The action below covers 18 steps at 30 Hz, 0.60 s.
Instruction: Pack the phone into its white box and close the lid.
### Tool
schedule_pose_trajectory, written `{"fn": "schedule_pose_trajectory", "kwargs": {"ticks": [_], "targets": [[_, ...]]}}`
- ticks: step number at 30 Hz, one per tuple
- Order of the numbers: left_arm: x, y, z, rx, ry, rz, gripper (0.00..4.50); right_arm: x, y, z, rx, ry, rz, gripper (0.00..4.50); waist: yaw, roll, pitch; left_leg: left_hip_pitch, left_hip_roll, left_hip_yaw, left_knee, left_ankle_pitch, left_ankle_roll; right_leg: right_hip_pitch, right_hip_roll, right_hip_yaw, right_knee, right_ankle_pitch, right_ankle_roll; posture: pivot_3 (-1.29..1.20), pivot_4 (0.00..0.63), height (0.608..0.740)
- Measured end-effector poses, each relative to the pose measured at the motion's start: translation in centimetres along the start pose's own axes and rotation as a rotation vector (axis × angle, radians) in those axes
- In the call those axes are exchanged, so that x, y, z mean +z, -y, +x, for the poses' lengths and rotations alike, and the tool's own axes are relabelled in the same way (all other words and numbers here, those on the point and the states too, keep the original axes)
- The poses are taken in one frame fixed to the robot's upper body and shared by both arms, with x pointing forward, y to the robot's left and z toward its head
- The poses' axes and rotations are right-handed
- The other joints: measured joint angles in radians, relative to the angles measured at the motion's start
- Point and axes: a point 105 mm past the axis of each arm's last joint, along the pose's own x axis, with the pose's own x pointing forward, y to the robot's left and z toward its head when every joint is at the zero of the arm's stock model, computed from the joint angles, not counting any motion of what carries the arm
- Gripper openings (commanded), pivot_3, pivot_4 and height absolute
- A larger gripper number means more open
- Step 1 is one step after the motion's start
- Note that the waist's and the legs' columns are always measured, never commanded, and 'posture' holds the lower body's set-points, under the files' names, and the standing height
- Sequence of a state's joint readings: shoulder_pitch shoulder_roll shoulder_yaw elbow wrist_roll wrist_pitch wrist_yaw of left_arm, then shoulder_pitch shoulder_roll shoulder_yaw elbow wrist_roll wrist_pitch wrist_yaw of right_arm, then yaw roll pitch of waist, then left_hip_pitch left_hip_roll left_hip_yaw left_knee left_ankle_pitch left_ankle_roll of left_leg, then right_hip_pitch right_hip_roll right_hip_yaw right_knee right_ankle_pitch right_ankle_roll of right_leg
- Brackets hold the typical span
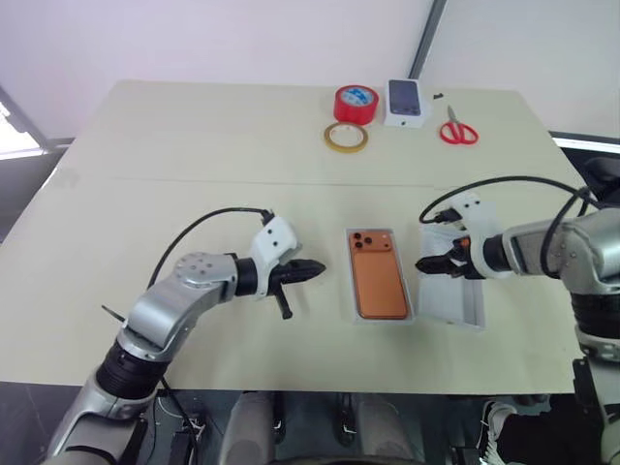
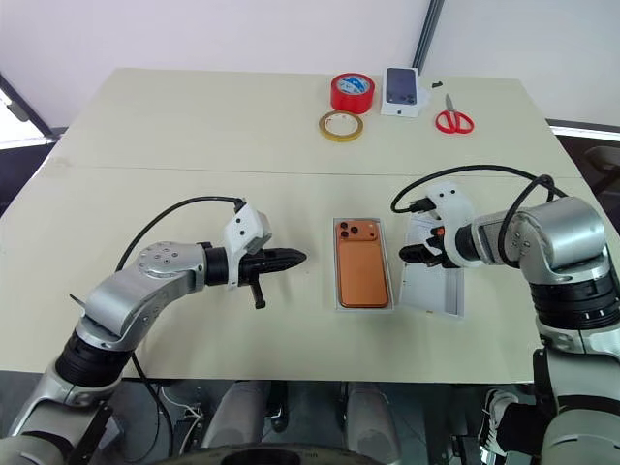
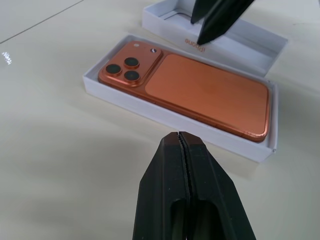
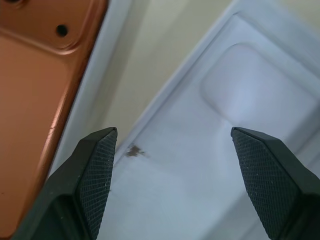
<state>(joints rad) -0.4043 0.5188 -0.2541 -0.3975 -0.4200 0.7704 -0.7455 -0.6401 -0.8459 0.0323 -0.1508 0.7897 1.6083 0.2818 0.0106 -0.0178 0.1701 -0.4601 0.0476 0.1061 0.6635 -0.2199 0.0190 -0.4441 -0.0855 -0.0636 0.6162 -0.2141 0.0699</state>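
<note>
The orange phone [image 1: 376, 276] lies back up, lenses toward the far side, inside the white box [image 1: 349, 283] at the middle of the table. Just right of the box the lid [image 1: 455, 306] rests open side up. My right gripper [image 1: 431, 263] hangs open over the lid's near-left part; the right wrist view shows its fingertips [image 4: 100, 150] spread wide above the lid's inside [image 4: 225, 150], nothing between them. My left gripper [image 1: 315, 268] is shut and empty, pointing at the box from the left, a short gap away. In the left wrist view its tip [image 3: 179, 136] faces the phone [image 3: 200, 92].
At the table's far side stand a red tape roll [image 1: 356, 103], a yellowish tape ring [image 1: 346, 137], a small white box printed with a phone picture [image 1: 406, 102] and red scissors [image 1: 457, 129]. The tan table [image 1: 174, 155] stretches wide to the left.
</note>
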Motion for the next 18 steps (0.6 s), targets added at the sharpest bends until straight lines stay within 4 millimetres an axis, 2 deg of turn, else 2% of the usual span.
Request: {"fn": "schedule_pose_trajectory", "kwargs": {"ticks": [1, 4, 9, 10, 14, 16, 18], "targets": [[0.0, 0.0, 0.0, 0.0, 0.0, -0.001, 0.0, -0.3, -0.3, 0.2, 0.008, -0.012, 0.002, 3.81, 0.0, 0.0, 0.0, 0.0, 0.0, 0.0, 0.0, 0.0, 0.0, 0.0, 0.0, 0.0, 0.0, 0.0, 0.0, 0.0, 0.15, 0.74], [0.0, 0.0, 0.0, -0.001, 0.001, -0.003, 0.0, -0.7, -0.5, 0.2, -0.005, -0.033, 0.02, 2.92, 0.001, 0.0, 0.0, 0.0, 0.0, 0.0, 0.001, 0.0, 0.0, 0.001, 0.001, 0.0, 0.0, 0.0, 0.0, 0.0, 0.15, 0.74], [0.0, -0.1, 0.0, 0.006, -0.001, -0.006, 0.0, -0.9, -1.4, 0.5, 0.012, -0.053, 0.066, 0.35, 0.002, 0.0, 0.0, 0.001, 0.0, 0.0, 0.001, 0.0, 0.0, 0.002, 0.001, 0.0, 0.0, 0.0, 0.0, 0.0, 0.15, 0.74], [0.0, -0.1, 0.0, 0.007, -0.001, -0.007, 0.0, -0.8, -1.2, 0.5, -0.002, -0.058, 0.081, 0.05, 0.001, 0.0, 0.0, 0.001, 0.0, 0.0, 0.001, 0.0, 0.0, 0.002, 0.001, 0.0, 0.0, 0.0, 0.0, 0.0, 0.15, 0.74], [-0.1, -0.1, -0.1, 0.013, 0.0, -0.01, 0.0, 0.4, -0.8, 0.6, -0.033, -0.041, 0.16, 0.05, -0.001, 0.0, 0.0, 0.001, 0.0, 0.0, 0.002, 0.0, 0.0, 0.001, 0.003, 0.001, 0.0, 0.0, 0.001, 0.0, 0.15, 0.74], [-0.2, -0.4, -0.3, 0.028, 0.002, -0.017, 0.0, 1.6, -0.3, 0.2, -0.061, 0.013, 0.225, 0.05, -0.001, 0.0, 0.0, 0.0, 0.001, 0.0, 0.002, 0.0, 0.0, 0.001, 0.004, 0.001, 0.0, 0.0, 0.001, 0.0, 0.15, 0.74], [-0.1, -1.0, -0.8, 0.063, 0.011, -0.023, 0.0, 3.7, 0.0, -0.6, -0.076, 0.099, 0.322, 0.05, -0.003, 0.0, 0.0, 0.0, 0.0, 0.0, 0.002, 0.0, 0.0, 0.001, 0.004, 0.001, 0.0, 0.002, 0.003, 0.0, 0.15, 0.74]]}}
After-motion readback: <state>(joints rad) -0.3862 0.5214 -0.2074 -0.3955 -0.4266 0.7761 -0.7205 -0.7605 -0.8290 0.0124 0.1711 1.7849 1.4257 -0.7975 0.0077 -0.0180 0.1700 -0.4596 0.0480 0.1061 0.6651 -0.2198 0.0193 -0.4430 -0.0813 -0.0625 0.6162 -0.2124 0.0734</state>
